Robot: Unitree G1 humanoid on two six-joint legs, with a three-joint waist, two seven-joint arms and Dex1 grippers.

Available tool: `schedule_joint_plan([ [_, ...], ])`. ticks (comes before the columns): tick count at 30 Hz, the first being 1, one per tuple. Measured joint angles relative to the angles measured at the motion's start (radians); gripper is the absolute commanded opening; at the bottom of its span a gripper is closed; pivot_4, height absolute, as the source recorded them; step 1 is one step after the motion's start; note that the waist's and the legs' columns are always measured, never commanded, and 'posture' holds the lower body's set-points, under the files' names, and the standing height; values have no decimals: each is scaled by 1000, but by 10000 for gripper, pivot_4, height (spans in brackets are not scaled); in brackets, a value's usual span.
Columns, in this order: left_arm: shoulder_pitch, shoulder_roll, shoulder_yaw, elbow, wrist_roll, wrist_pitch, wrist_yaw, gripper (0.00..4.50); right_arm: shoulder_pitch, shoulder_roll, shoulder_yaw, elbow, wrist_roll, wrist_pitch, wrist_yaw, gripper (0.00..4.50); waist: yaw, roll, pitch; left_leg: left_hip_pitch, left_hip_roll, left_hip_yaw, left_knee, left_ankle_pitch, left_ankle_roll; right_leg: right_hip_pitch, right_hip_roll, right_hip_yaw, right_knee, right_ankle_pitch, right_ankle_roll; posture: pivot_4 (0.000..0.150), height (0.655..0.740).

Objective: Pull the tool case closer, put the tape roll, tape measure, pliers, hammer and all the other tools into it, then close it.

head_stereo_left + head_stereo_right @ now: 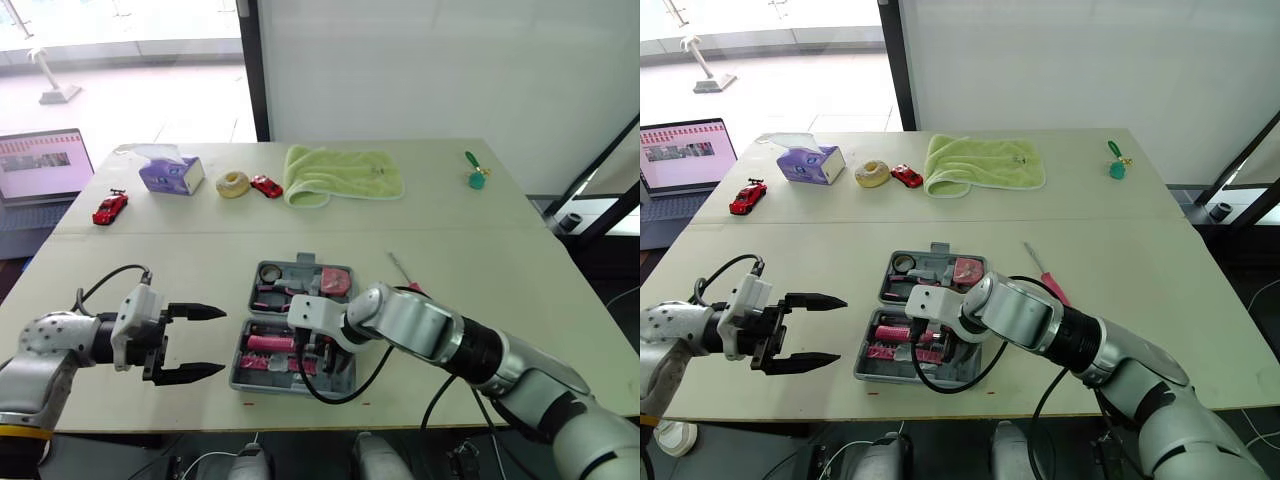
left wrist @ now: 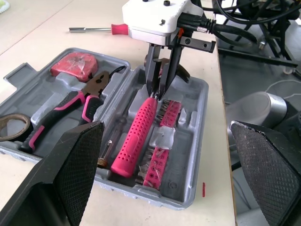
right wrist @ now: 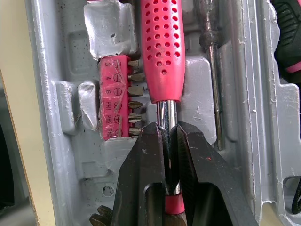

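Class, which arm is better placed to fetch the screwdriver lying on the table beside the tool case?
Right, probably. The screwdriver lies right of the tool case, beside that arm, though the right fingers must first release the hammer. The open left fingers hang on the case's far side.

Rounded silver-grey shells on left arm [image 1: 45, 345] and right arm [image 1: 425, 328], black bands at joints. White boxy wrist housing [image 2: 157, 16], dark screws [image 2: 167, 3] on top, black cable [image 1: 108, 277] looping off. On left gripper [image 1: 222, 341] and right gripper [image 3: 168, 132]: two tapered black fingers each, pads [image 2: 77, 165] dimpled.

Two red toy cars [image 1: 110, 207] [image 1: 266, 186], one towel [image 1: 343, 174], one tissue box [image 1: 170, 174], one tool case [image 2: 190, 160].
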Motion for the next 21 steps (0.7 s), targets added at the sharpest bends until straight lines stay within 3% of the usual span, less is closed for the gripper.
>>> schedule_joint_plan([
  [19, -1, -4, 0, -5, 0, 3, 14, 45000, -7, 58, -5, 48, -20, 3, -2, 1020, 1, 0, 0, 0, 0, 0, 0, 0, 0, 0, 0, 0, 0, 0, 0, 1500, 7400],
  [21, -1, -4, 0, -10, 0, 8, 14, 45000, -6, 62, -8, 54, -21, 2, -2, 9925, 0, 0, 0, 0, 0, 0, 0, 0, 0, 0, 0, 0, 0, 0, 0, 1500, 7400],
])
